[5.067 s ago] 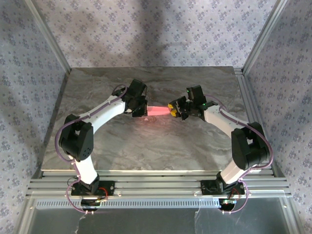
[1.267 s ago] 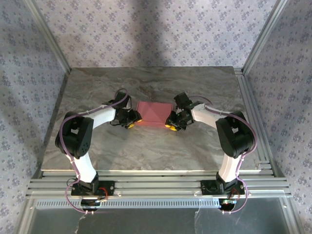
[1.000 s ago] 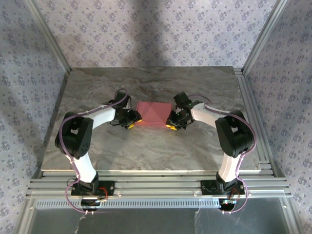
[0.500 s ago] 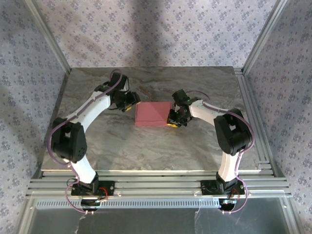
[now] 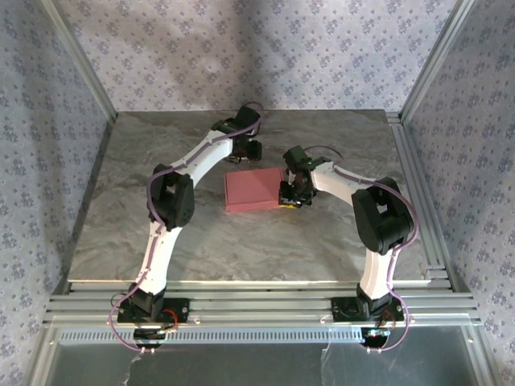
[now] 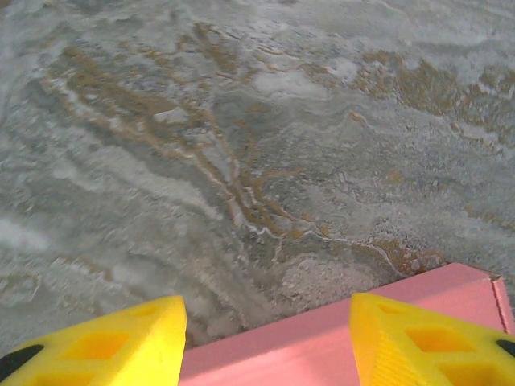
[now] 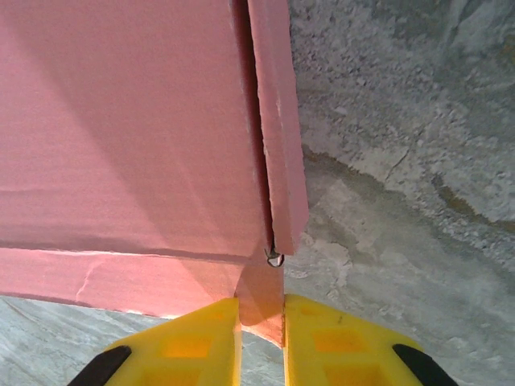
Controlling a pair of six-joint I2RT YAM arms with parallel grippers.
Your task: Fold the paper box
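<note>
Table (image 5: 178, 260): bearing paper box (image 5: 252, 190) near centre, lying flat, pink face up. Right gripper (image 7: 261, 314): pinching thin tab (image 7: 262, 291) at the box's right end, jaws nearly together. Left gripper (image 6: 264, 318): hanging spread wide, gripping nothing, just past the box's far edge, pink rim showing between jaws in wrist view.

Soft even light, dark shadow patch on rear wall (image 5: 241, 28), left-wrist table (image 6: 241, 161) slightly blurred, paper box (image 7: 121, 121) crisp.
</note>
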